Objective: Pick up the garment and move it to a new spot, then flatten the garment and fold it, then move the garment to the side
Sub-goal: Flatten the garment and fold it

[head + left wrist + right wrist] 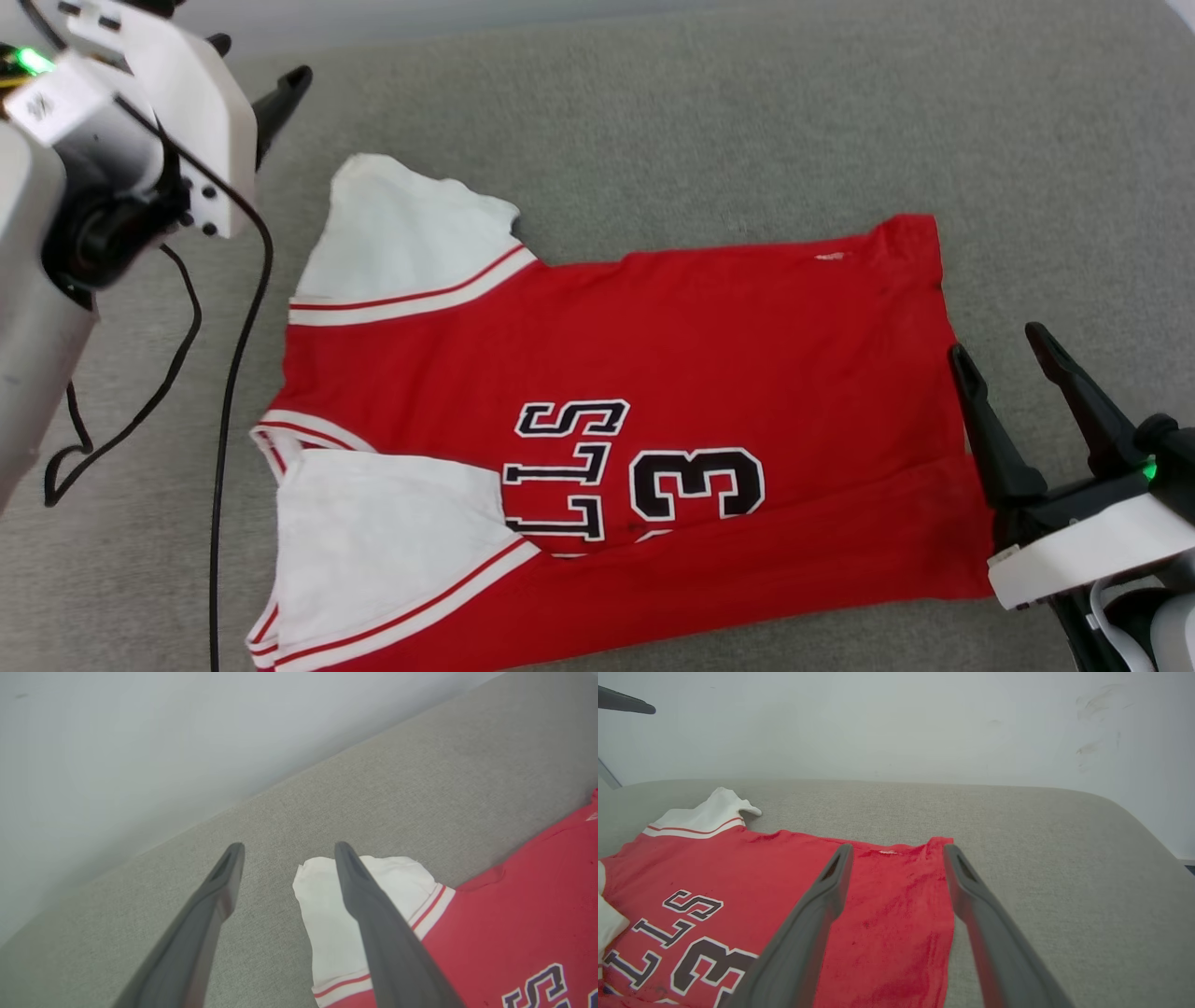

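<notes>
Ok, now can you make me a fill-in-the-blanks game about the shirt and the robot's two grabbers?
1. The garment lies partly folded and is mostly ____.
2. Its short sleeves are ____.
3. The big digit showing on its front is ____.
4. The left gripper and the right gripper hold nothing, and their jaws are ____.

Missing words: red; white; 3; open.
</notes>
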